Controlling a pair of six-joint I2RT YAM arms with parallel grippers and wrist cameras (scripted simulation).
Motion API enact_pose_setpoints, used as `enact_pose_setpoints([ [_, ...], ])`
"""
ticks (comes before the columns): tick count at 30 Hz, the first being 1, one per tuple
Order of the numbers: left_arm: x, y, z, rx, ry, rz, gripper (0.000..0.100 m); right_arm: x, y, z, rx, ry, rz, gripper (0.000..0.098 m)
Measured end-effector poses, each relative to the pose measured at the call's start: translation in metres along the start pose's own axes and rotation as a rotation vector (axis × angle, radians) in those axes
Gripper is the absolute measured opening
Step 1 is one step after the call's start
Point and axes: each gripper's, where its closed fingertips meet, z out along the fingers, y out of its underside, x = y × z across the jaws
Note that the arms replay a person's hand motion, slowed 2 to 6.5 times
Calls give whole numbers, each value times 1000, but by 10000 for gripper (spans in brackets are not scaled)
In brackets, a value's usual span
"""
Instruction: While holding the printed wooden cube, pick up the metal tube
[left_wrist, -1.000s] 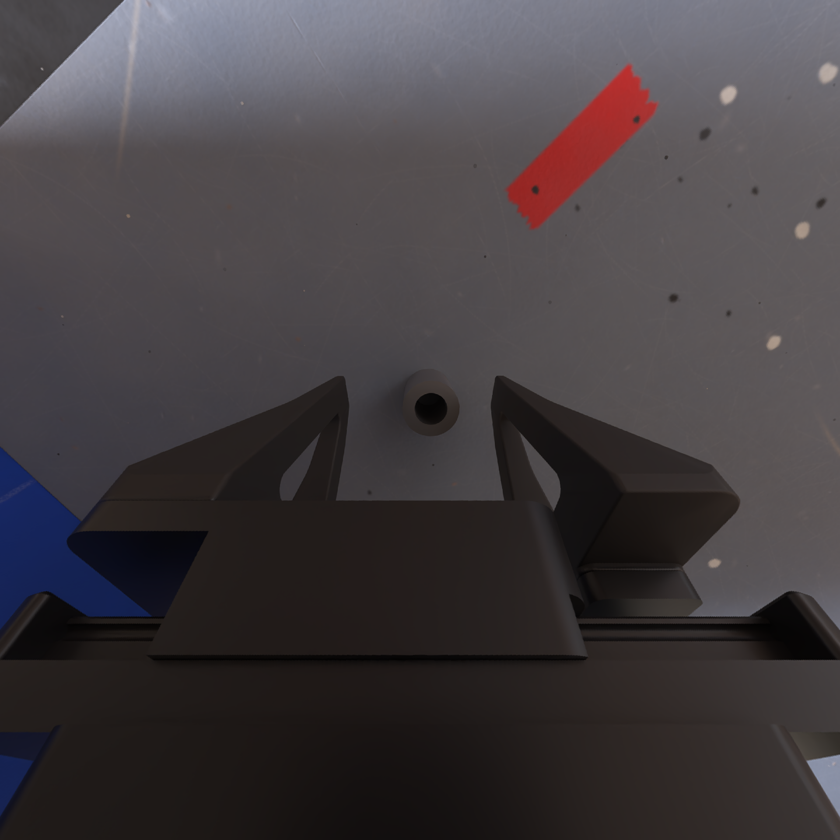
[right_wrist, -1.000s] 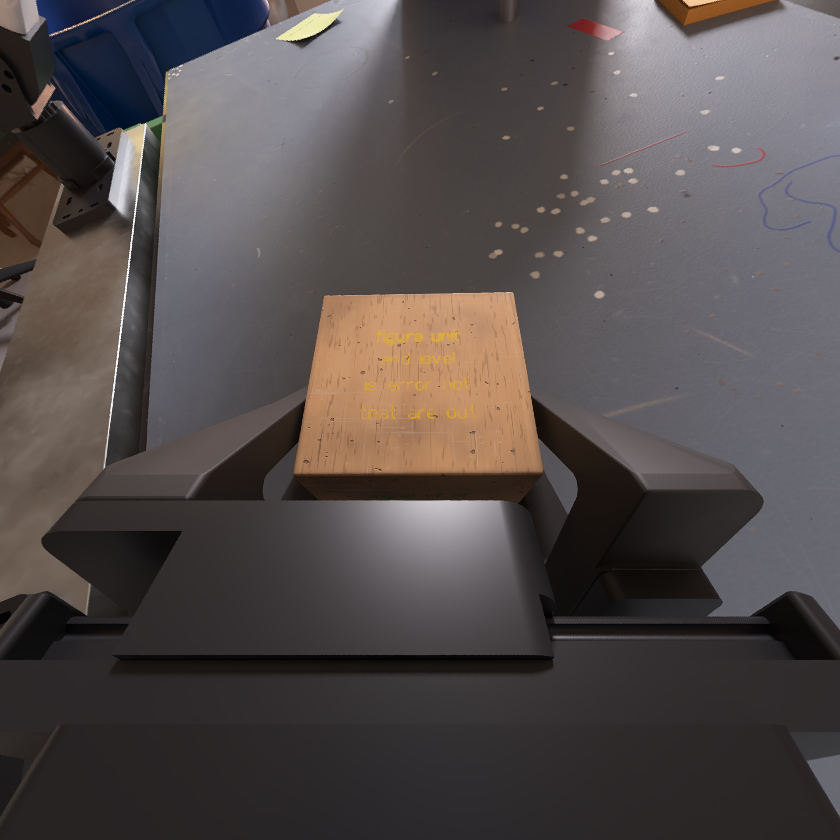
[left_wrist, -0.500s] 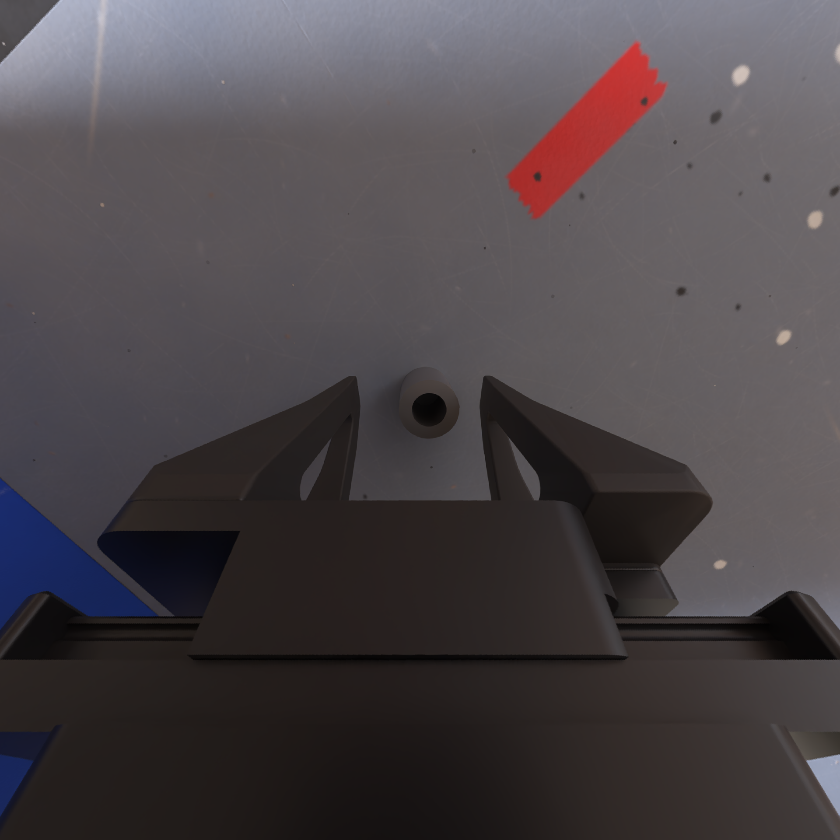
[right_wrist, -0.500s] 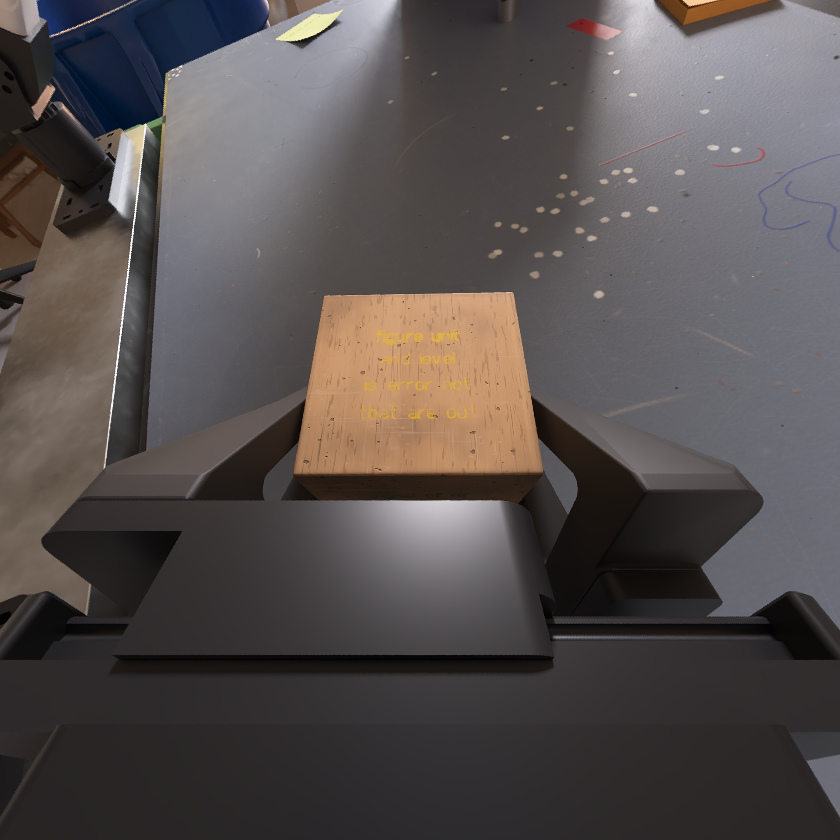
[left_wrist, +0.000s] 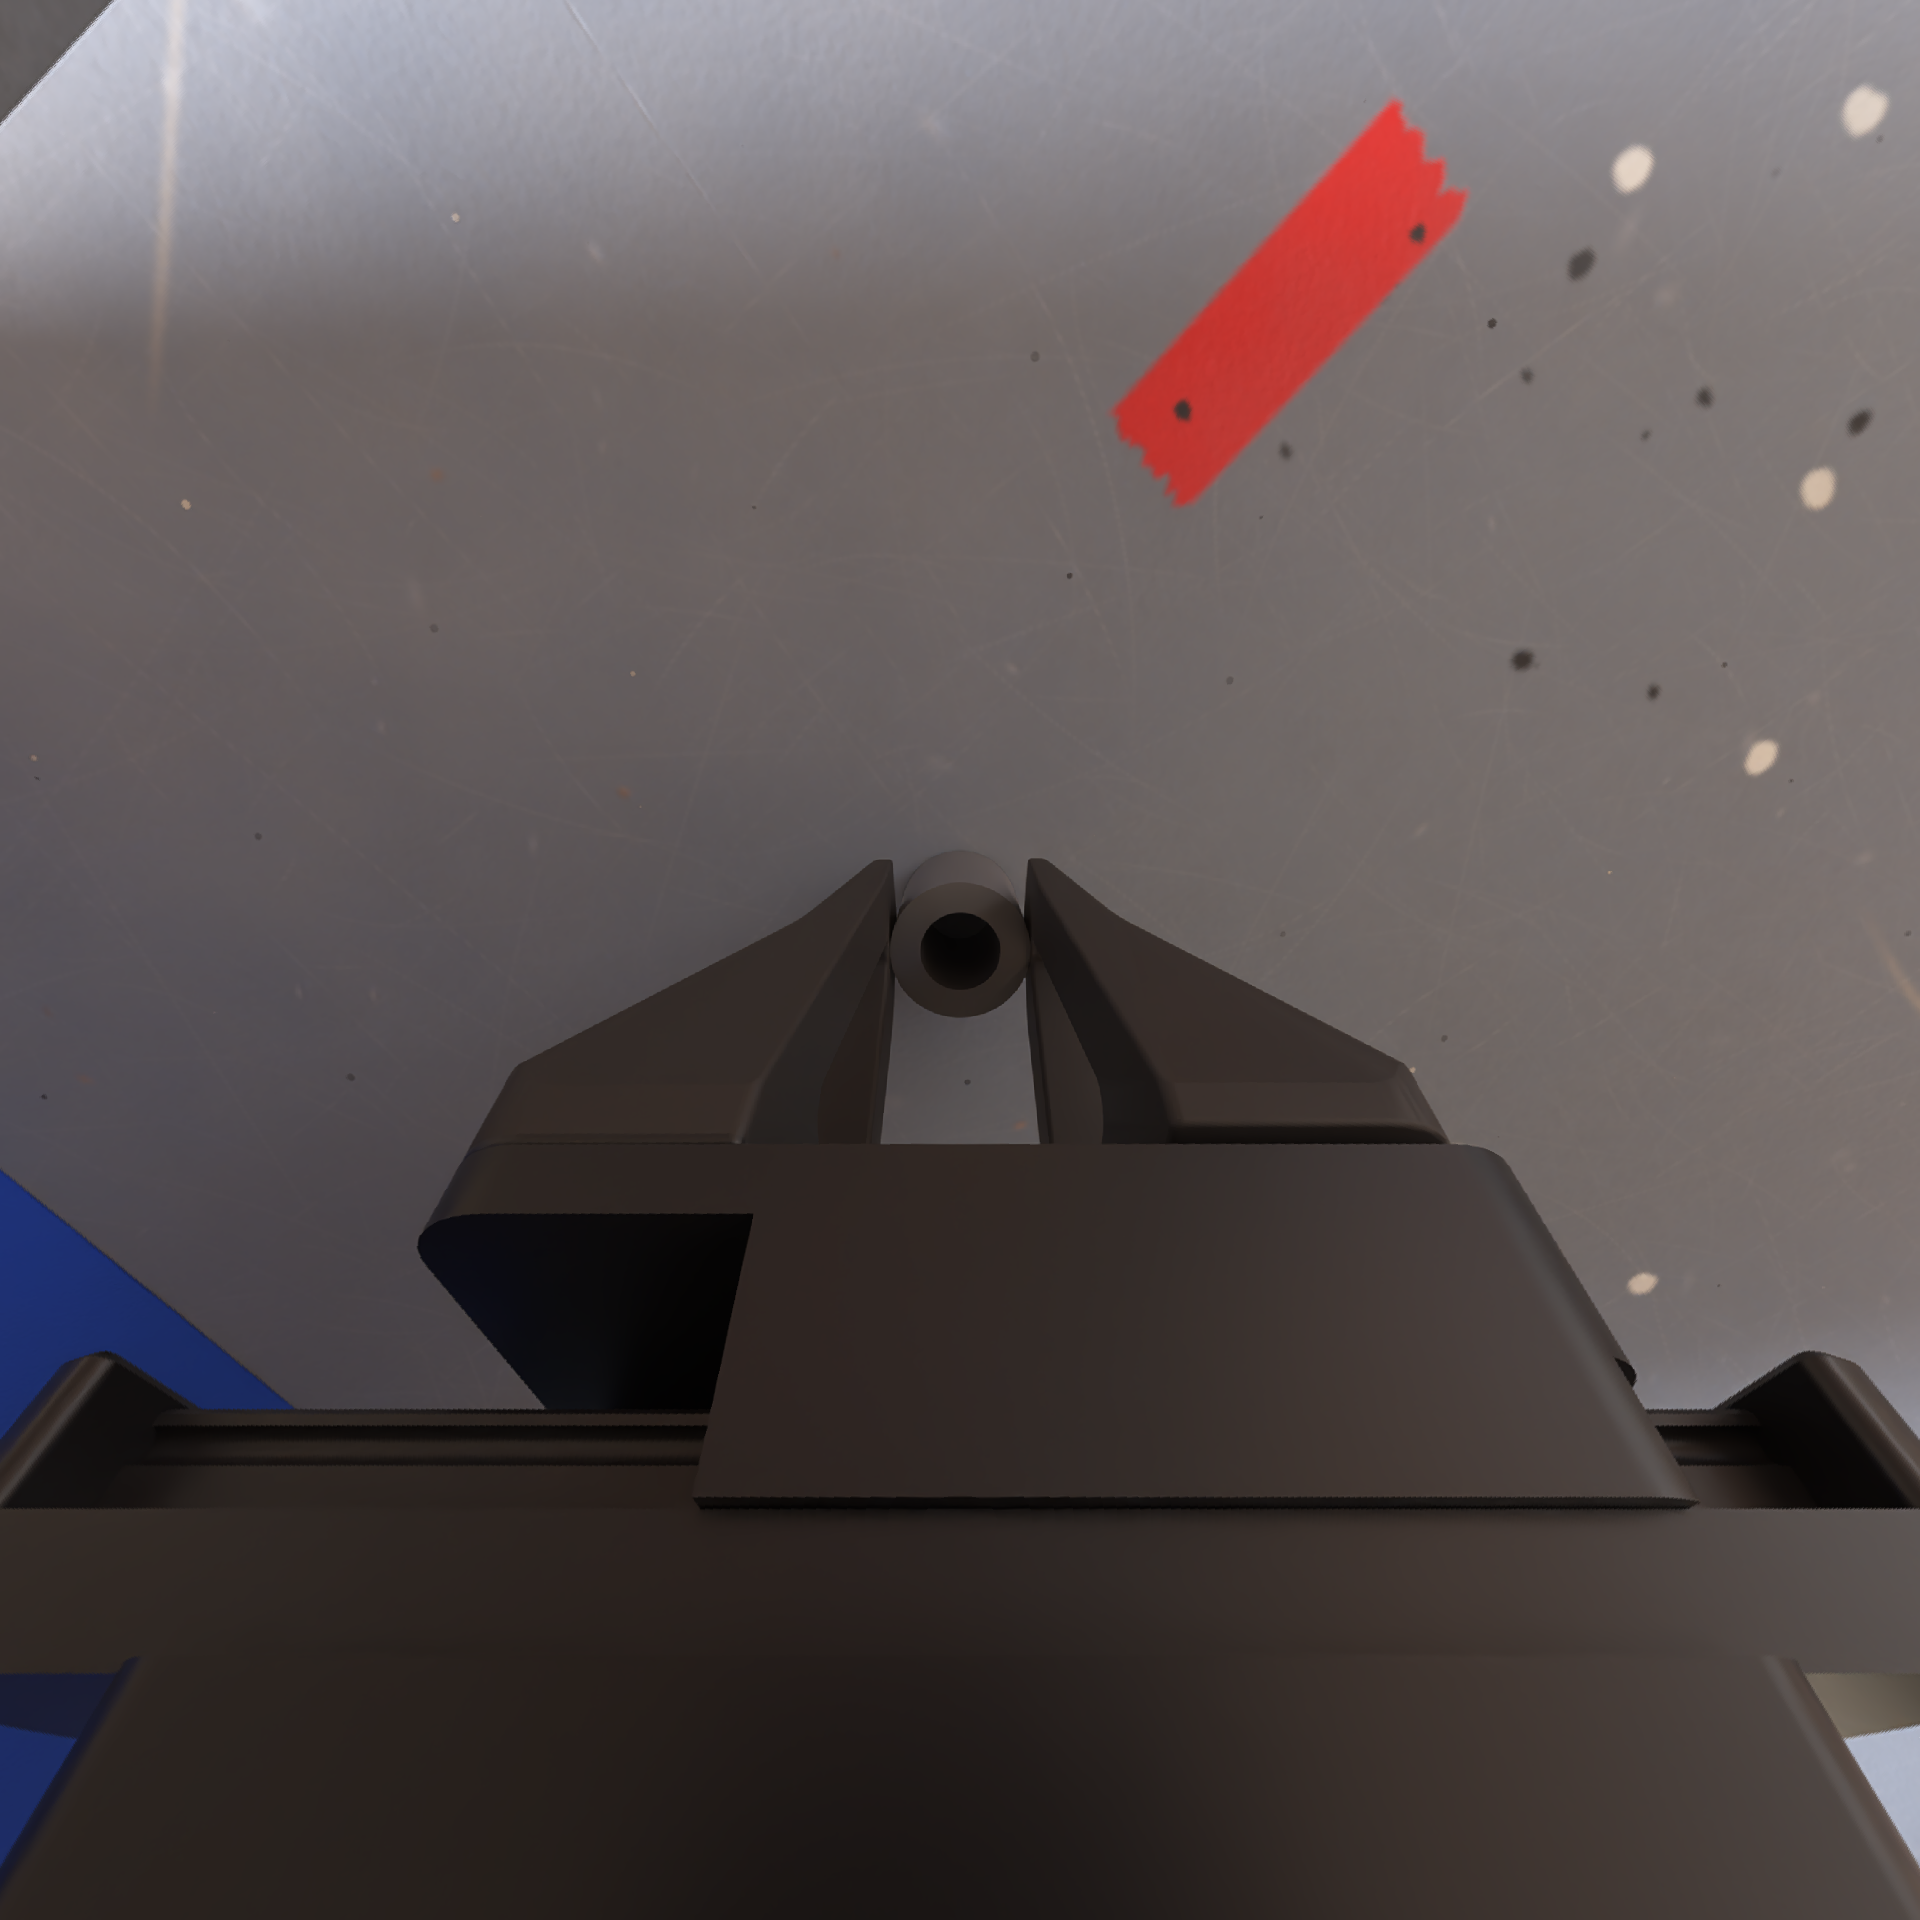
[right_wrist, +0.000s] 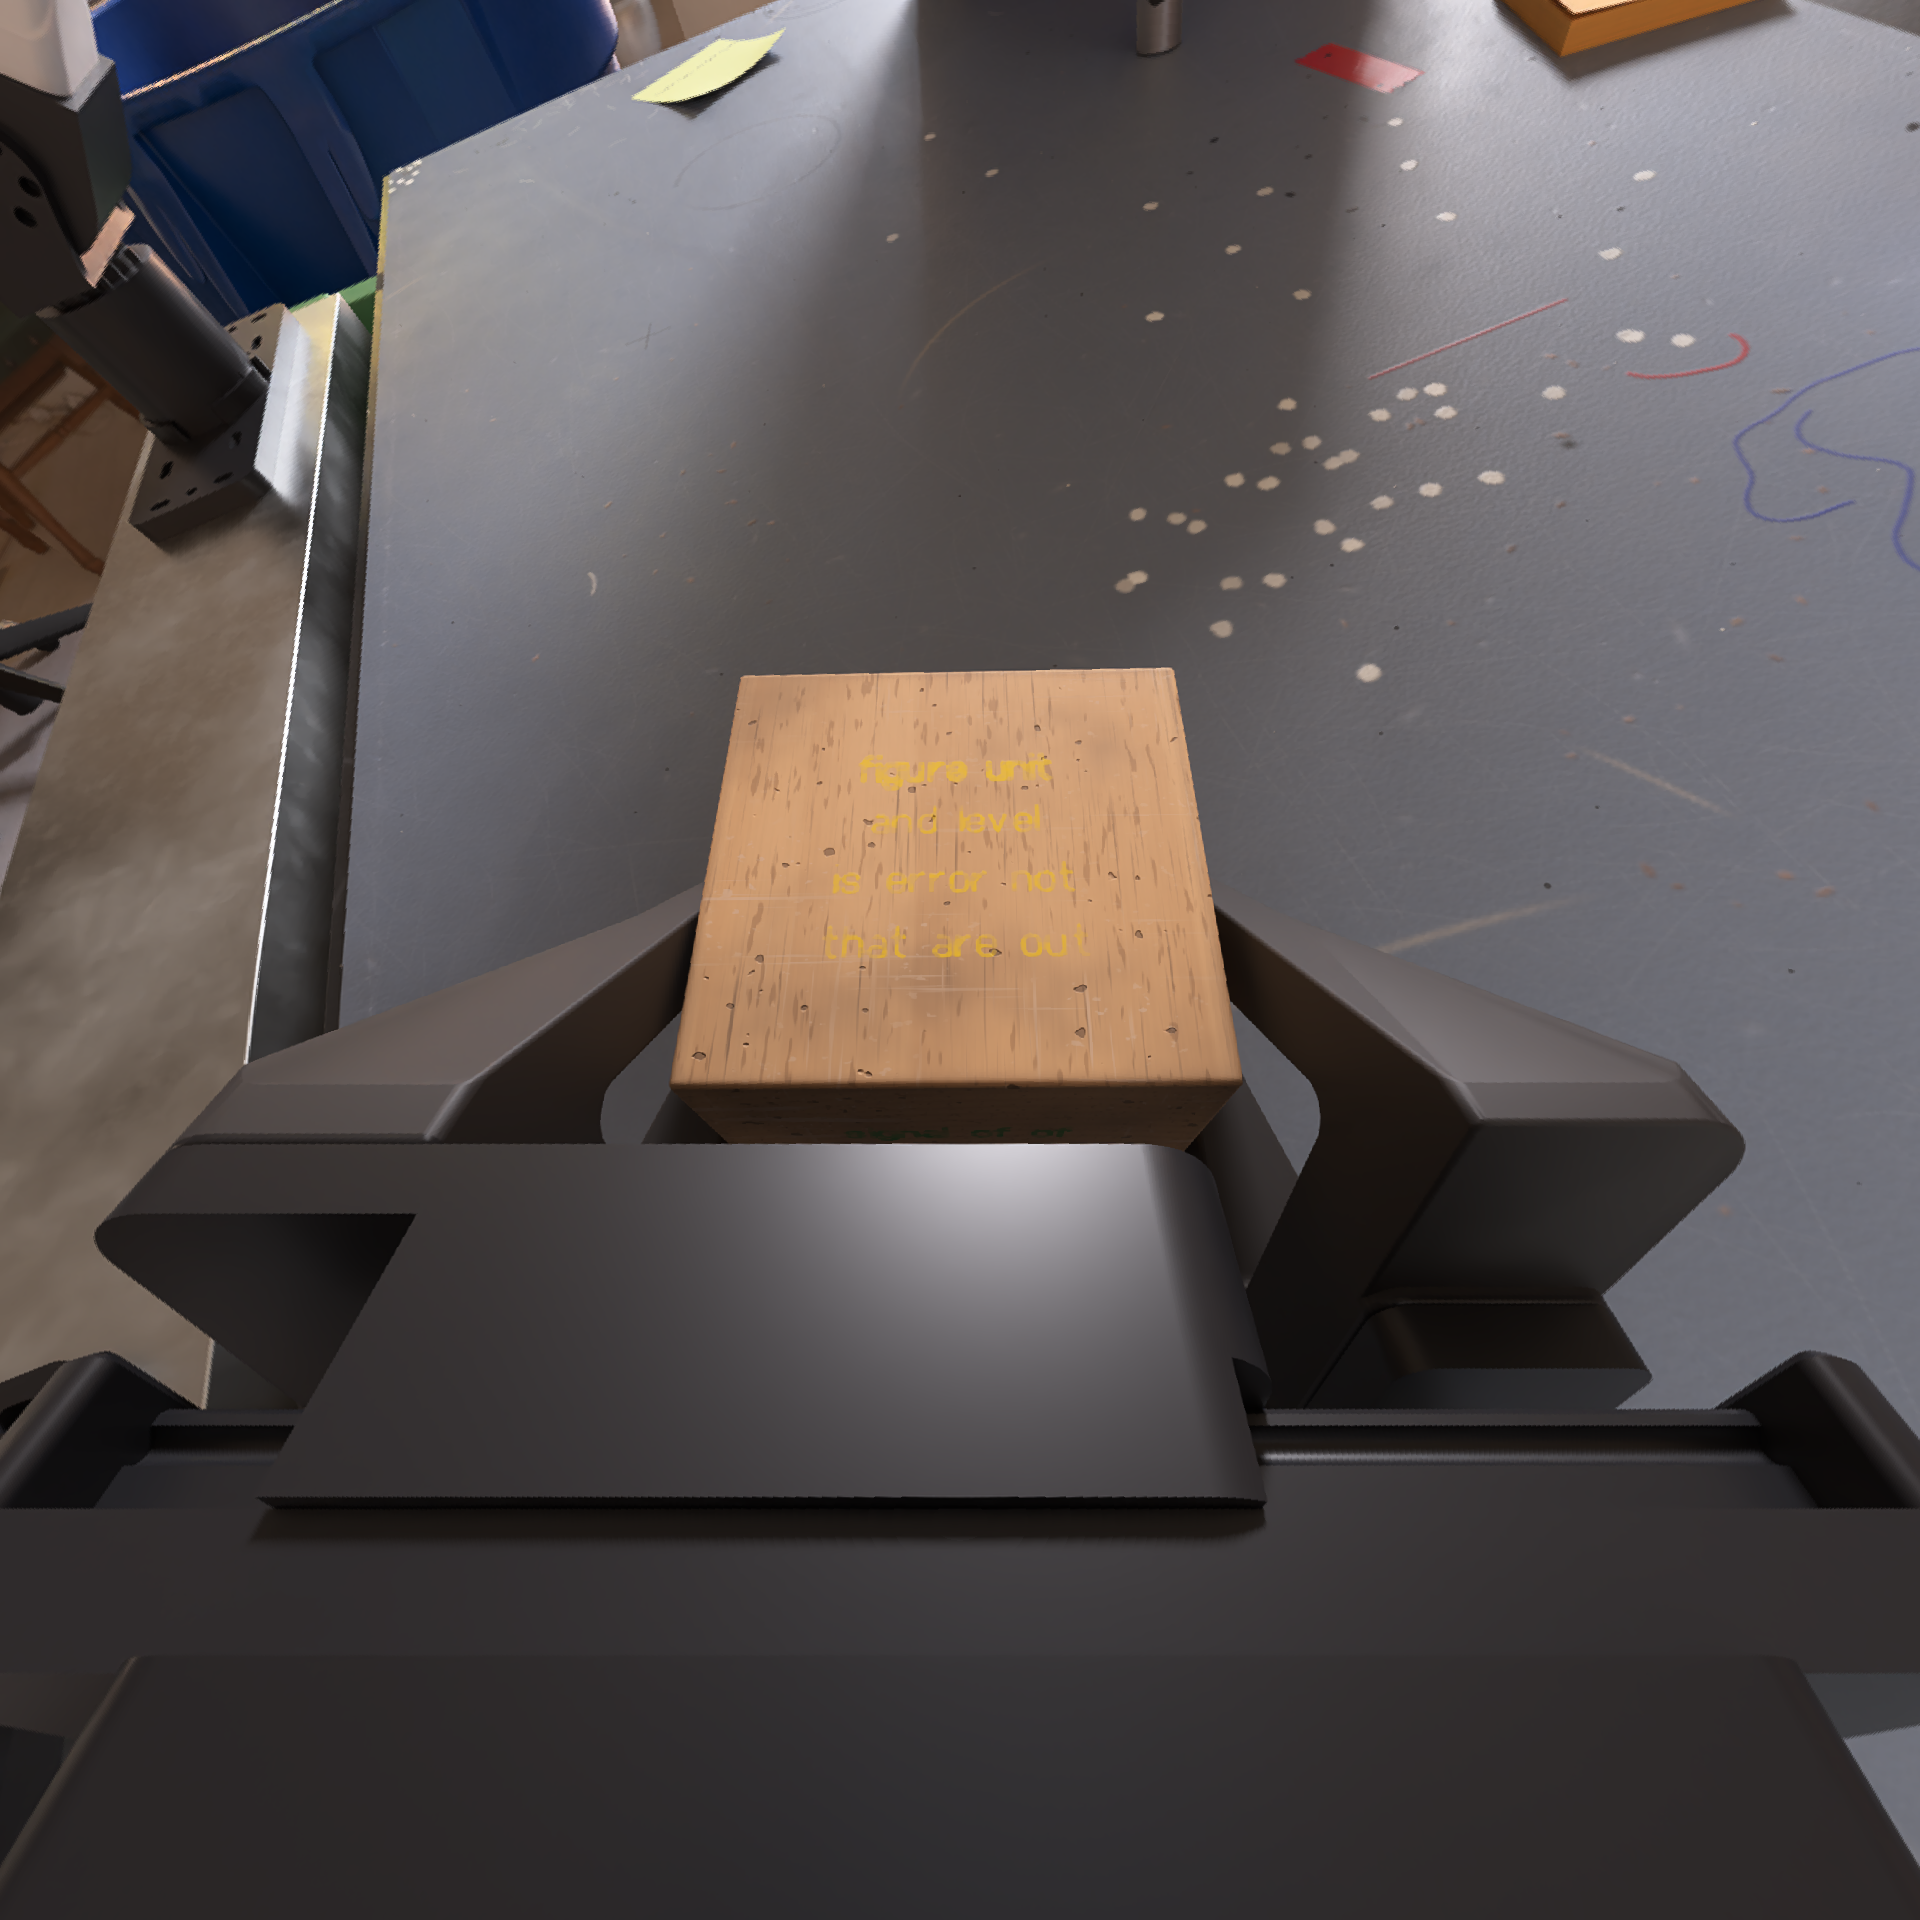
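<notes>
With both fingers pressed against its sides, the metal tube (left_wrist: 959, 948) sits clamped in the left gripper (left_wrist: 959, 940), dead centre of the left wrist frame, its open bore facing the camera. Can't tell if it's off the grey table (left_wrist: 520, 520) or resting on it. Further out, a red strip of tape (left_wrist: 1294, 301) lies in the upper right with pale and dark specks around it, and something blue (left_wrist: 94, 1288) pokes in at the lower left edge.

Over in the right wrist view, the right gripper (right_wrist: 956, 997) is clenched on the printed wooden cube (right_wrist: 956, 894), mid-frame, yellow lettering on its top face. Beyond it, white dots and pen scribbles mark the table's right side. A yellow sticky note (right_wrist: 707, 68) is at the top left, next to a blue bin (right_wrist: 260, 156); can't see what's in it. At the top right edge is an orange block (right_wrist: 1600, 16).
</notes>
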Motion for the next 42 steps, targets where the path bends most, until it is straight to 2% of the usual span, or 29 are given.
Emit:
enact_pose_setpoints([
  [9, 13, -6, -11, 34, 47, 4, 209, 0, 0, 0, 0, -4, 5, 608],
  [17, 60, -37, -50, 118, 113, 88, 209, 0, 0, 0, 3, -5, 4, 608],
  [23, 122, -57, -78, 132, 167, 202, 209, 0, -1, 0, 2, 1, -6, 608],
  [31, 227, -76, -108, 144, 226, 392, 209, -1, -2, -1, 11, 0, -3, 608],
  [37, 298, -77, -119, 136, 247, 508, 209, -1, -1, -2, 15, -1, 1, 608],
  [42, 341, -76, -121, 131, 253, 571, 209, -1, -1, -2, 15, -1, -1, 608],
])
